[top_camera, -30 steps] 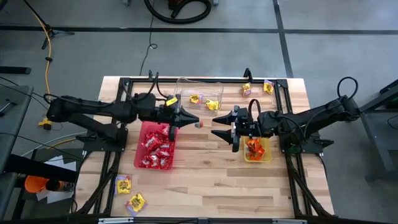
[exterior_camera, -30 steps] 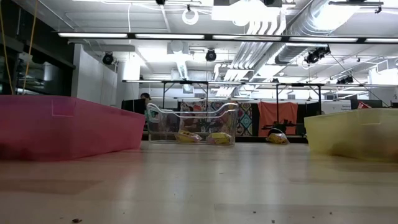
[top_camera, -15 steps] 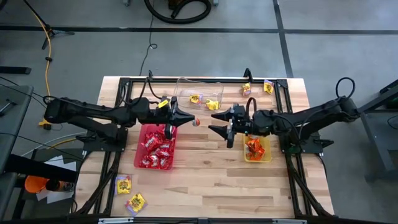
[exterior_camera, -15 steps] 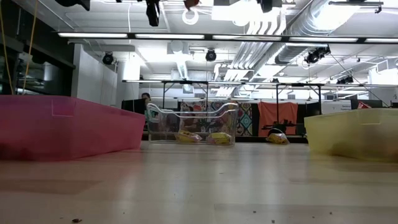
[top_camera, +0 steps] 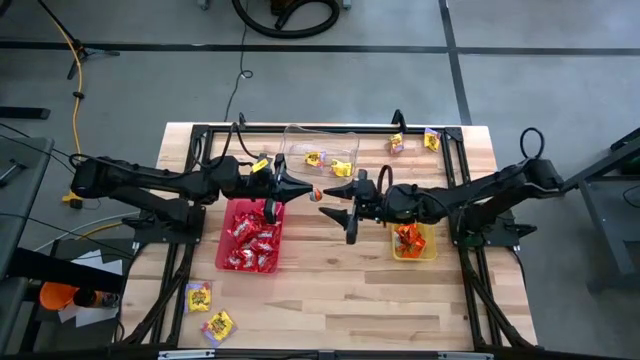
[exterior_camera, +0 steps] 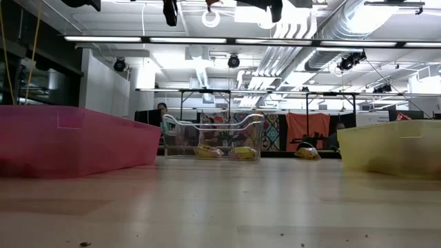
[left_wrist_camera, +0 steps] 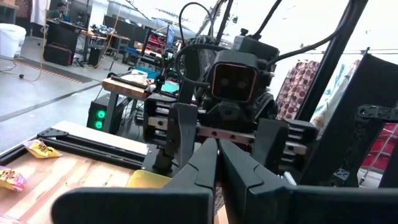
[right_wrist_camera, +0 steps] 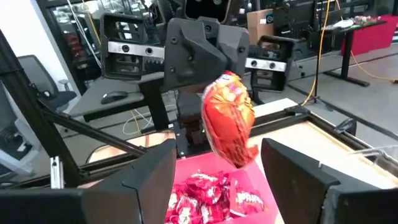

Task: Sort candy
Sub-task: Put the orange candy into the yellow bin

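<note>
My left gripper (top_camera: 303,193) is clamped on one orange candy (top_camera: 317,196), pinching it by its top end, held in the air over bare table. From the right wrist camera the packet (right_wrist_camera: 229,119) hangs below the shut fingertips with its long axis close to vertical, a little tilted, printed face toward my other arm. Straight across from it, my right gripper (top_camera: 341,199) sits with its fingers spread wide, one to each side of the packet and not touching it. I read this as a handover about to happen, since orange goes to the far side.

Just under and behind my left gripper lies the red tray (top_camera: 251,235), already well filled with red packets. Behind my right gripper, beside its wrist, the yellow tray (top_camera: 417,253) holds a small heap of orange ones. Beyond both grippers, toward the back edge, the clear tray (top_camera: 321,150) has a couple of yellow packets in it.

So a good part looks done, by my judgement. Left over: two yellow packets (top_camera: 413,141) loose near the back right corner, and two more (top_camera: 208,310) near the front left corner, well away from either gripper, plus the one in hand.
</note>
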